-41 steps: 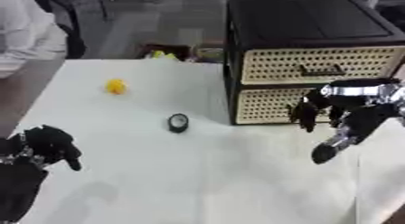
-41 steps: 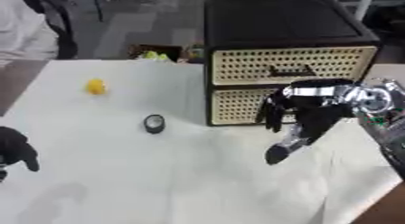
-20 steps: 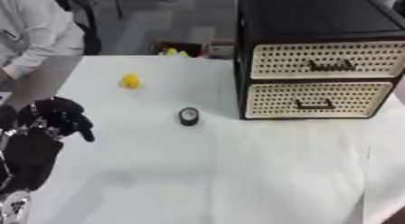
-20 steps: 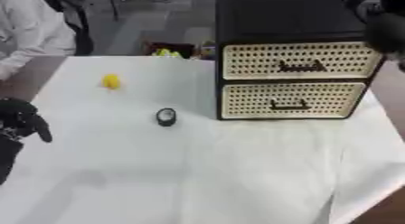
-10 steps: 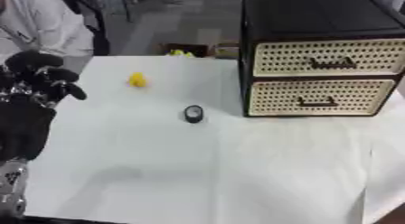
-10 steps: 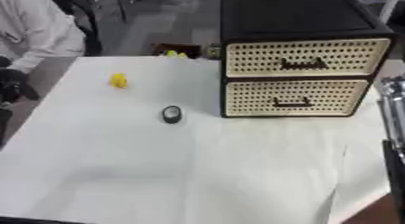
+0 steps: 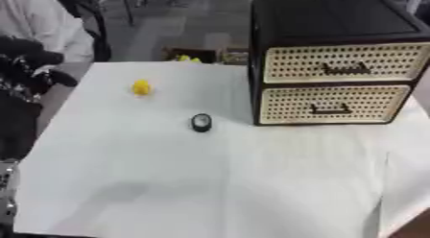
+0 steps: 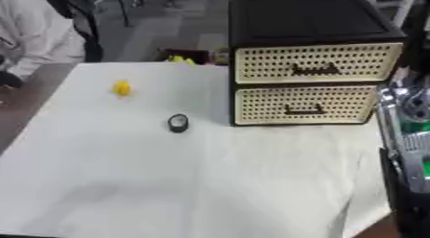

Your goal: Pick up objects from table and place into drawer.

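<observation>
Drawers of cabinet (image 7: 340, 64) closed; yellow object (image 7: 141, 87) left of it awaits pickup. Left hand (image 7: 29, 64) fingers open, empty.

The left hand (image 7: 29, 64) is black with silver metal joints, chunky, with rounded knuckle-ish segments and dark fingers that blur together. Below it the left arm (image 7: 15, 131) is a wide black casing running down the left edge, and right at the bottom there's a lighter silver-grey section with what might be small screws or holes, hard to say. On the right edge, the right arm (image 8: 407, 136) shows silver metal parts, a ribbed grey panel, a round silver joint and a bit of green, possibly a light or a board. Under that it turns into plain black casing.
</observation>
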